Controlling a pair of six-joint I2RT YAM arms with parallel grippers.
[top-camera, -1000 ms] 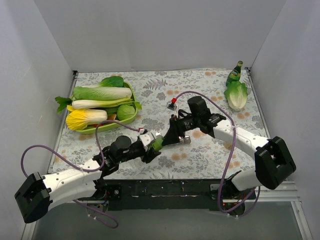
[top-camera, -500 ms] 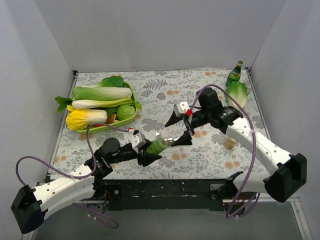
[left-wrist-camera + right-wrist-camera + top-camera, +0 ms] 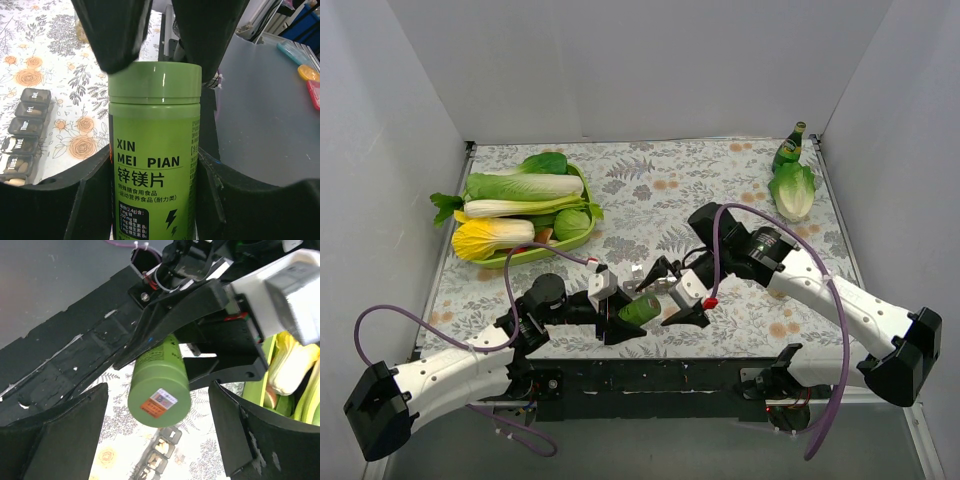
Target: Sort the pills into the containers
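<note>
My left gripper [image 3: 155, 167] is shut on a green pill bottle [image 3: 154, 150] with its green cap on, seen in the top view as the bottle [image 3: 640, 308] lying nearly level above the table's near middle. My right gripper [image 3: 159, 390] is open, one finger [image 3: 65, 435] on each side of the cap end [image 3: 159, 401], neither touching it. The containers [image 3: 22, 135], a dark strip of day-labelled compartments, lie on the table beside and below the bottle. Pale pills [image 3: 161, 446] show in the compartments. From above, my right gripper hides part of the strip.
A green tray [image 3: 582, 183] piled with cabbages sits at the far left. A green glass bottle [image 3: 788, 148] and a lettuce head [image 3: 793, 190] stand at the far right corner. Grey walls close in three sides. The black base rail [image 3: 650, 378] runs along the near edge.
My right gripper opened, lifted higher, then swung toward the near edge until its fingers bracketed the bottle's cap. My left gripper kept its hold and drew back slightly.
</note>
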